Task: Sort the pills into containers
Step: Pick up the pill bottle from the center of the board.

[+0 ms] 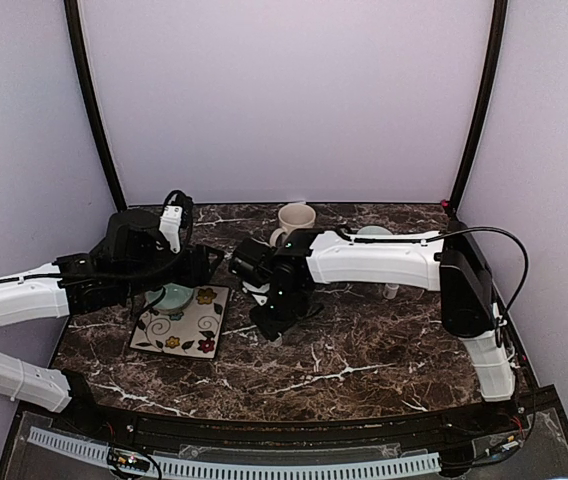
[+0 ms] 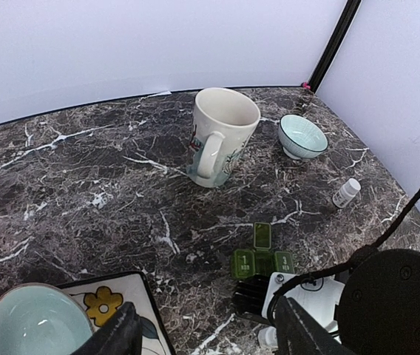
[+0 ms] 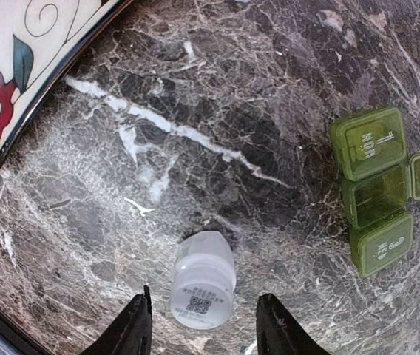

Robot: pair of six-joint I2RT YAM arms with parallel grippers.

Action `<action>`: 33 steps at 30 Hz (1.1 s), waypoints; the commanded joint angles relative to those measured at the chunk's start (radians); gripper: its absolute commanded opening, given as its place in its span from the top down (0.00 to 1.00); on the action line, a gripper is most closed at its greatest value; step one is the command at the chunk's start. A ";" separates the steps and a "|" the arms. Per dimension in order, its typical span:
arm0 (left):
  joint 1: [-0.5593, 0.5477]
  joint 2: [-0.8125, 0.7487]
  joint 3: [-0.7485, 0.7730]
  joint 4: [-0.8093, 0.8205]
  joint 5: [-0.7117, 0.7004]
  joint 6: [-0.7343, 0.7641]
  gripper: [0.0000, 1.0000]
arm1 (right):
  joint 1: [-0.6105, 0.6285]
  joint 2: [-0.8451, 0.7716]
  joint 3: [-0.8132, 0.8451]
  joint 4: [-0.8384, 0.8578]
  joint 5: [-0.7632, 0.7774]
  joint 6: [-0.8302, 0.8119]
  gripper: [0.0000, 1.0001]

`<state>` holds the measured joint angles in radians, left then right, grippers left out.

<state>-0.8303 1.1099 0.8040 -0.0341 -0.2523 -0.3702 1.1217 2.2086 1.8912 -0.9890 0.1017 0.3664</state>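
white plastic stands nearest in the right wrist view: a small bottle [image 3: 202,287] standing upright at bottom centre. its label shows a square scan code, and the print above that is too small to read. the right gripper [image 3: 204,329] straddles it with jaws apart, one finger on each side, and a thin strip of stone shows between each finger and the bottle. beyond it, at the right edge of that view, the dark green pill box [image 3: 373,191] rests flat on the marble table [image 3: 217,96]. its middle compartment is open, the lid flipped out to the right, and the two end lids are shut. the upper lid carries raised letters that look like "mor"; the lower lid's letters cannot be read. a floral plate [image 3: 18,66] with a red flower fills the upper left corner.

in the left wrist view the left gripper [image 2: 206,340] hangs at the bottom edge, jaws apart and holding nothing. a pale blue bowl [image 2: 36,322] sits on the plate at lower left. the pill box is at lower centre right, well clear of these fingers. farther back an upright bottle [image 2: 346,192] stands at right, then a cream mug [image 2: 221,137] at centre and a small bowl [image 2: 302,135] beside it.
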 commanded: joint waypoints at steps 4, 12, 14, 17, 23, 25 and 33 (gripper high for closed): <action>-0.009 -0.027 -0.019 0.023 -0.014 -0.004 0.37 | -0.011 0.024 0.036 -0.007 -0.021 -0.018 0.53; -0.009 -0.023 -0.019 0.025 -0.021 -0.003 0.37 | -0.014 0.043 0.053 -0.014 -0.042 -0.031 0.56; -0.009 -0.022 -0.019 0.026 -0.021 -0.002 0.37 | -0.015 0.045 0.055 -0.014 -0.044 -0.032 0.57; -0.009 -0.018 -0.019 0.028 -0.022 0.000 0.37 | -0.016 0.049 0.058 -0.014 -0.050 -0.035 0.59; -0.008 -0.013 -0.019 0.031 -0.022 -0.001 0.37 | -0.017 0.054 0.059 -0.017 -0.056 -0.042 0.65; -0.008 -0.011 -0.019 0.032 -0.023 0.000 0.37 | -0.019 0.054 0.059 -0.018 -0.058 -0.043 0.68; -0.009 -0.007 -0.019 0.033 -0.031 0.000 0.37 | -0.023 0.052 0.054 -0.024 -0.064 -0.047 0.85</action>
<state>-0.8345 1.1103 0.8013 -0.0227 -0.2707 -0.3702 1.1049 2.2425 1.9224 -0.9989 0.0422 0.3218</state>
